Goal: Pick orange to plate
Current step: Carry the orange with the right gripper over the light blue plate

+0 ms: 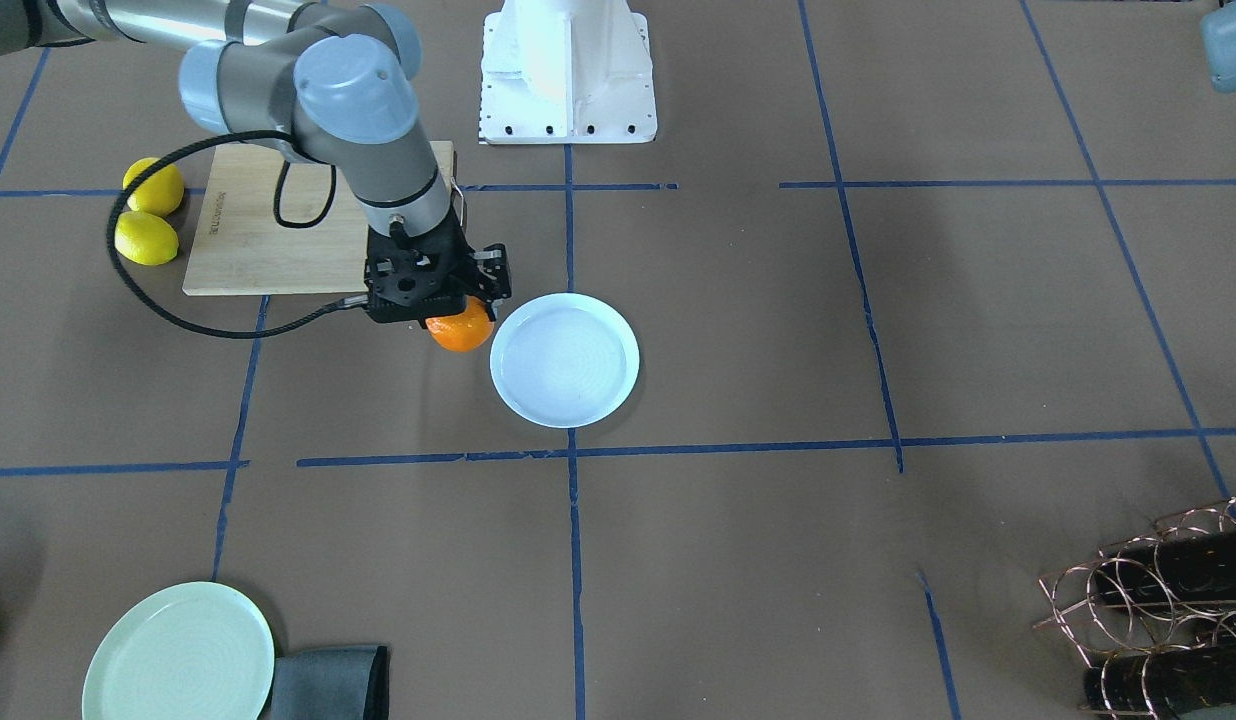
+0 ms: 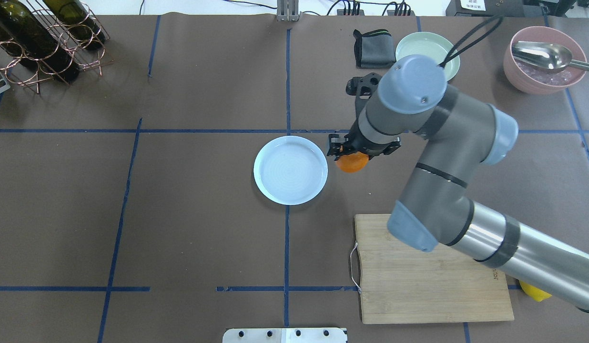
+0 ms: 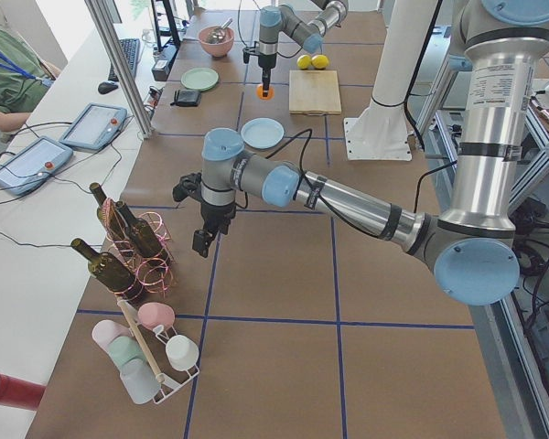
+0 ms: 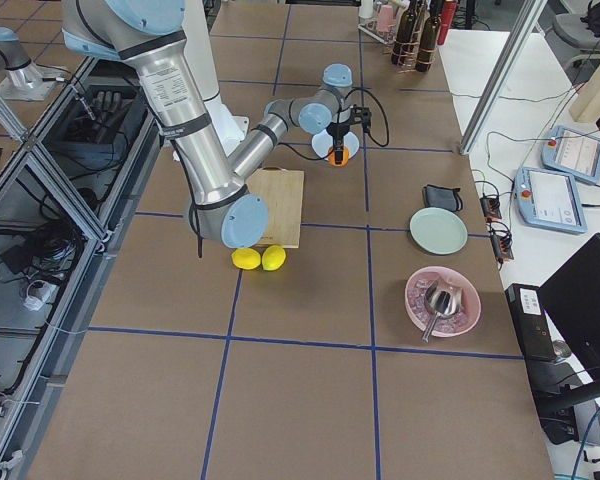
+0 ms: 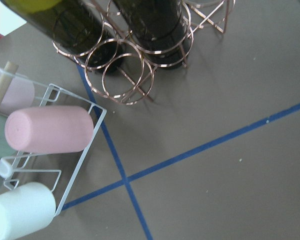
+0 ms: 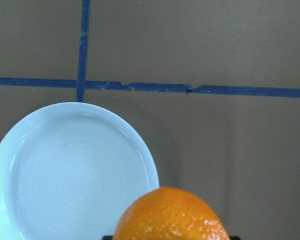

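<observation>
The orange is held in my right gripper, which is shut on it from above. It hangs just beside the rim of the pale bluish-white plate, on the side toward the cutting board, and is not over the plate. In the overhead view the orange shows under the gripper, right of the plate. The right wrist view shows the orange low in the frame and the bare plate to its left. My left gripper hangs far off by the bottle rack; it is open.
A wooden cutting board lies behind the right arm, with two lemons beside it. A mint-green plate, a grey cloth and a pink bowl with a spoon stand at the far right. A copper bottle rack occupies the far left corner.
</observation>
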`<state>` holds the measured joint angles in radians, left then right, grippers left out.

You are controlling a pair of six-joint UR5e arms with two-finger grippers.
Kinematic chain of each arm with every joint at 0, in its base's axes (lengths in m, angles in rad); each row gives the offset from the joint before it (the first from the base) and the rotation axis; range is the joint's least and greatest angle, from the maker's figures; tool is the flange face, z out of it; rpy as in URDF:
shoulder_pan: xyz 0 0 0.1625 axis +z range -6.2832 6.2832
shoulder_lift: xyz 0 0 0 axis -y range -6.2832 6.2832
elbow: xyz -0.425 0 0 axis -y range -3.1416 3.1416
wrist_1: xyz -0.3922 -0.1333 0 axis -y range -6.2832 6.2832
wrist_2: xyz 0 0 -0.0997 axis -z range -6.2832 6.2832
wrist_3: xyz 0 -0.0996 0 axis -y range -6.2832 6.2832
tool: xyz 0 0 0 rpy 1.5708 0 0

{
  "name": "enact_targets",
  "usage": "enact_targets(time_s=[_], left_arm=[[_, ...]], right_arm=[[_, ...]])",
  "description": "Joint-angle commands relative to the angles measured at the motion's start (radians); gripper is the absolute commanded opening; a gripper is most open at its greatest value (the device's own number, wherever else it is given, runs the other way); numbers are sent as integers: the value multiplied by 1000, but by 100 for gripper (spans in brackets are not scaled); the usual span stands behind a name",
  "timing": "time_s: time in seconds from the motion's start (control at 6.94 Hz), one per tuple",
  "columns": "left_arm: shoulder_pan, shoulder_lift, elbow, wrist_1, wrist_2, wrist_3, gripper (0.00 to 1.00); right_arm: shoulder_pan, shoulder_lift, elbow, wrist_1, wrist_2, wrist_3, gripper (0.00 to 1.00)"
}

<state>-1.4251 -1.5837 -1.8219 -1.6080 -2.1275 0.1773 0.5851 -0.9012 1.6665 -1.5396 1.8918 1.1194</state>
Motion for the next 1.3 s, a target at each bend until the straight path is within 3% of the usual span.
enact_targets(time_s=[0.0, 0.29, 0.43, 0.58, 0.72, 1.01, 1.15], left_arm=[[-55, 10, 45, -3, 1, 42, 100], [-60, 8, 53, 0, 3, 41, 100], [-67, 10, 56, 0, 3, 41, 100], [-77, 10, 56, 0, 3, 42, 100], [-80, 10, 56, 0, 3, 42, 100], [-81, 8, 56, 0, 3, 42, 100], [-84, 8, 58, 2, 3, 41, 100]], right_arm=[[-53, 150, -196, 7, -59, 8, 0], [-63, 180, -267, 53, -65, 10, 0], [-64, 182, -281, 59, -65, 10, 15], [-70, 182, -283, 71, -65, 23, 88], [-71, 182, -283, 90, -63, 46, 100], [-47, 183, -240, 84, -44, 43, 100], [2, 171, -179, 26, 14, 39, 100]])
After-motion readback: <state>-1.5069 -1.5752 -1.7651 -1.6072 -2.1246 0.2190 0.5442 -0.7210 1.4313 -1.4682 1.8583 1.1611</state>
